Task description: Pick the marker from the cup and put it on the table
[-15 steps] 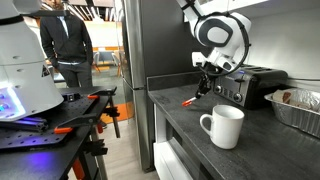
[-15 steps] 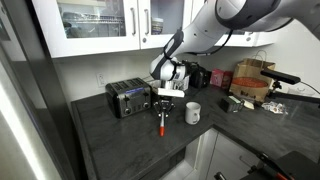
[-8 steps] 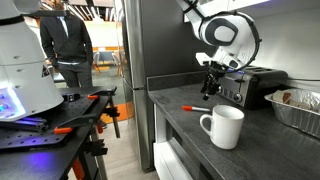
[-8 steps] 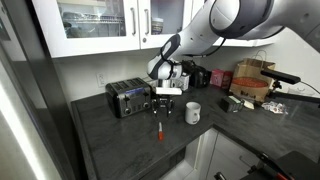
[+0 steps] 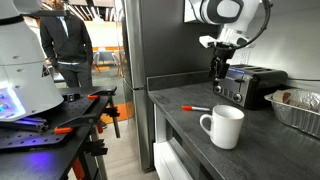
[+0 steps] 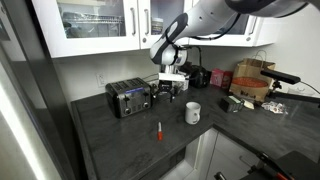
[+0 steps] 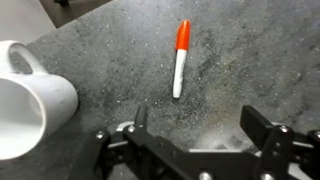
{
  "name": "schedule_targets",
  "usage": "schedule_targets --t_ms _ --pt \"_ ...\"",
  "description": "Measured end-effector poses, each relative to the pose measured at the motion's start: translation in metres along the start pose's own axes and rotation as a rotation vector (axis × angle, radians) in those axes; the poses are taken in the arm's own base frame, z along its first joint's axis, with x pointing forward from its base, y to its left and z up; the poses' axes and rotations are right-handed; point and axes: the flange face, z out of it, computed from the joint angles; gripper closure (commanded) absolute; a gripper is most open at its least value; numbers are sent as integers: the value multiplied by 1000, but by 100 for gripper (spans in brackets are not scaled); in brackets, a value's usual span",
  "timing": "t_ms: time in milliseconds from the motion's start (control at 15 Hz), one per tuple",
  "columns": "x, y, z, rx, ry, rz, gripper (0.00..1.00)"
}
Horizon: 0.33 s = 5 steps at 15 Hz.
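Note:
The marker [image 7: 180, 58], orange-red cap and pale body, lies flat on the dark grey table [image 7: 250, 60]; it also shows in both exterior views [image 5: 194, 107] [image 6: 158, 131]. The white cup [image 5: 224, 126] [image 6: 192, 113] [image 7: 28, 105] stands upright beside it, handle toward the table's edge in the wrist view. My gripper [image 7: 196, 128] hangs open and empty well above the marker, raised beside the toaster in both exterior views [image 5: 221, 68] [image 6: 168, 86]. Nothing is between its fingers.
A black-and-silver toaster [image 5: 250, 85] [image 6: 128, 97] stands beside the gripper. A foil tray [image 5: 297, 108] sits at the far end of the counter. Boxes and clutter [image 6: 250, 85] fill the back corner. A black workbench with orange tools [image 5: 55, 115] stands beyond the table's edge.
The gripper let go of the marker, which now lies flat on the table, opened fully, and rose up and away toward the toaster.

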Motion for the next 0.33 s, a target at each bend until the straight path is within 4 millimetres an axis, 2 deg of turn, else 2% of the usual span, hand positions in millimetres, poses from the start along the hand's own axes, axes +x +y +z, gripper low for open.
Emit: schedule_targets --t_ms 333 --pt "-38 -4 -55 3 28 -13 0"
